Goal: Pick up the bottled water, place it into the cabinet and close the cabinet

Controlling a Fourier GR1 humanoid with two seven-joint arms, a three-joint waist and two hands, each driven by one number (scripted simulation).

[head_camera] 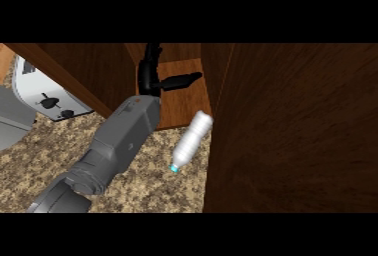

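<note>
Speckled counter (44, 160); left hand (150, 75) inside wooden cabinet (88, 65), fingers (181, 79) straight, apart.

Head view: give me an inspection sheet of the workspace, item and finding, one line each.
Surface: speckled brown stone counter.
Job's things: clear plastic water bottle with blue cap lies slanted and unheld, base at the front edge of the brown wooden cabinet, cap toward the viewer; wooden cabinet door open.
Clutter: white toaster at left.
Hands: black left hand open inside the cabinet, holding nothing; right hand not in view.
Cables: nothing seen.
Surroundings: grey object cut off at left edge, unidentifiable.
</note>
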